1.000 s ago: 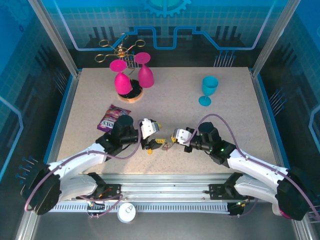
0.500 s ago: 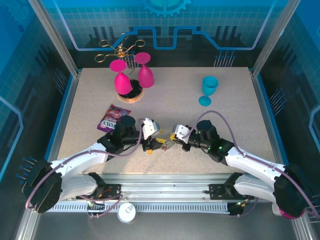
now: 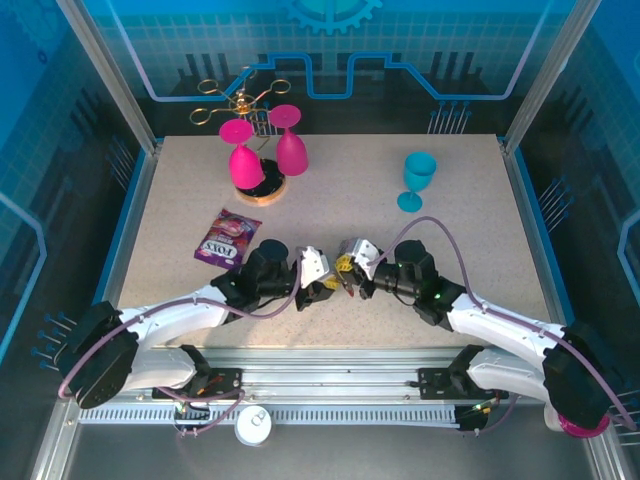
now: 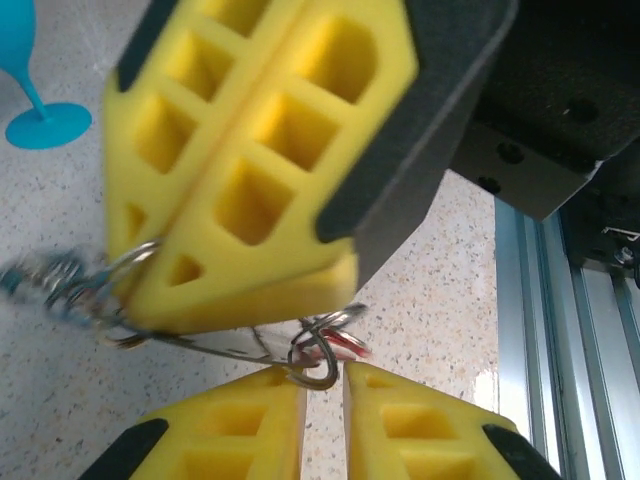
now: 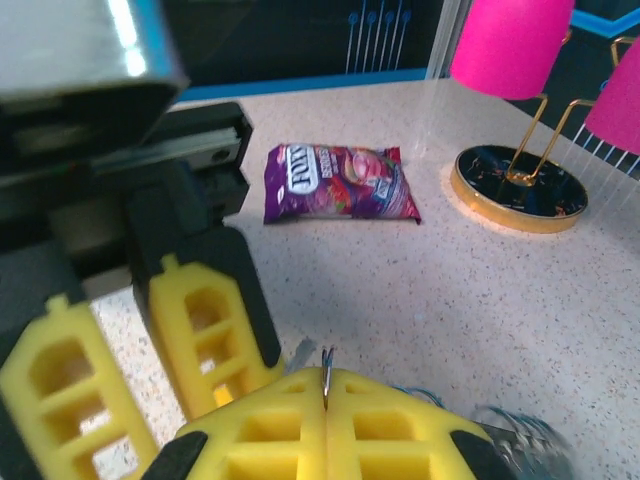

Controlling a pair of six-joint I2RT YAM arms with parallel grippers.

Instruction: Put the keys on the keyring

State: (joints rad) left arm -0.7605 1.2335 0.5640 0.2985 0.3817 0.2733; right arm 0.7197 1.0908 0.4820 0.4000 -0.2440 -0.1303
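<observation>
My right gripper (image 3: 345,272) is shut on the keyring (image 5: 325,372), whose thin metal edge sticks up from between its yellow pads. In the left wrist view the right gripper's fingers (image 4: 260,200) hang overhead, gripping the wire loop. A small metal ring (image 4: 320,362) with a red tag (image 4: 347,344) dangles from that loop. It hangs right at the tips of my left gripper (image 4: 322,382), whose jaws stand a narrow gap apart with table showing between them. A blurred teal and metal piece (image 4: 35,278), perhaps one of the keys, hangs off the loop's far end.
A purple candy packet (image 3: 227,238) lies left of the grippers. Two pink glasses (image 3: 265,150) hang on a gold rack at the back left. A teal goblet (image 3: 417,180) stands back right. The metal rail (image 4: 560,330) runs along the near table edge.
Both arms have moved toward each other, and the grippers now meet at the table's middle front. The left jaws have narrowed from wide open to a slim gap. The right stays shut.
</observation>
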